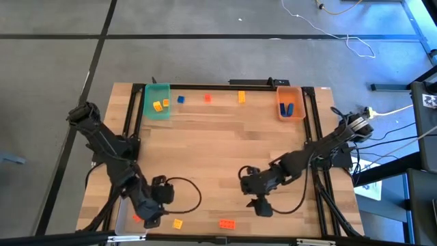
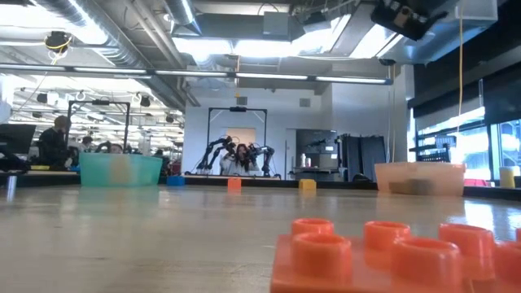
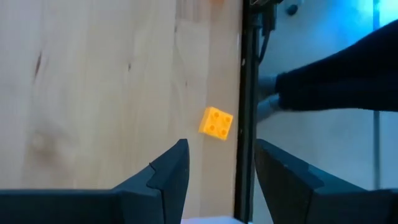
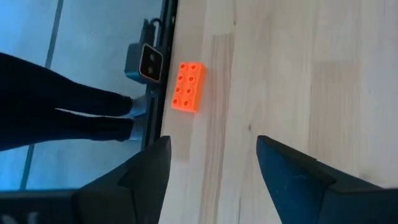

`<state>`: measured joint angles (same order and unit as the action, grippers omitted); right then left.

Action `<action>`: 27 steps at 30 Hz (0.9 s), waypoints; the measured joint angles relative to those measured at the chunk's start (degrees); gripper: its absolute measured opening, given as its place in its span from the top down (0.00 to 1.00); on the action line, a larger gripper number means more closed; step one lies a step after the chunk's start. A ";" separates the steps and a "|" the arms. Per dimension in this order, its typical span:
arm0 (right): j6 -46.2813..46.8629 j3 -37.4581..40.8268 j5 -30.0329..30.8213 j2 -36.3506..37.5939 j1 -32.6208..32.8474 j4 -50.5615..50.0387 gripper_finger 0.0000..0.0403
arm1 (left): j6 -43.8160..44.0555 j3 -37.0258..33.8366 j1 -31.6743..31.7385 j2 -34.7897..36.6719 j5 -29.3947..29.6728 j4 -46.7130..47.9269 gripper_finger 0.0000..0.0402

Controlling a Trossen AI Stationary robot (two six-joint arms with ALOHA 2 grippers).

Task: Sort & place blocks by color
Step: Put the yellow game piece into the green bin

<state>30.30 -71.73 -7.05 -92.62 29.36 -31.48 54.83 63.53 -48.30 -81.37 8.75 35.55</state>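
Note:
My left gripper (image 1: 157,216) hangs open above the table's near left part. Just ahead of its fingers a small yellow block (image 3: 216,122) lies flat by the near edge, also seen from above (image 1: 177,223). My right gripper (image 1: 262,205) hangs open over the near middle. An orange-red block (image 4: 188,86) lies flat ahead of it at the near edge (image 1: 226,223) and fills the low view's foreground (image 2: 391,256). Neither gripper has anything between its fingers. Blue (image 1: 181,99), orange-red (image 1: 207,98) and yellow (image 1: 241,96) blocks lie along the far edge.
A green bin (image 1: 158,100) holding yellow blocks stands at the far left. An orange bin (image 1: 290,102) holding blue blocks stands at the far right. A small orange-red piece (image 1: 138,217) shows beside my left gripper. A person's legs (image 4: 62,106) stand beyond the near edge. Bare wood spans the middle.

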 joint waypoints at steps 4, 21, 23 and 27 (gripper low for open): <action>-2.08 -2.68 0.23 -1.83 0.00 0.68 0.41 | -6.35 0.02 -2.31 -1.08 4.52 0.06 0.58; 1.20 -3.06 8.96 -2.01 -0.28 1.18 0.41 | -22.05 0.02 -4.75 -17.83 6.20 -11.46 0.58; 2.10 -3.06 9.00 -2.01 -0.28 1.17 0.41 | -22.07 0.02 -4.75 -19.31 6.40 -11.79 0.58; 2.59 -3.06 9.10 -2.01 -0.31 1.15 0.41 | -22.45 0.02 -5.29 -21.92 5.97 -14.04 0.58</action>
<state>32.89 -74.78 2.05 -94.63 29.06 -30.33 32.38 63.55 -53.60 -103.30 14.72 21.51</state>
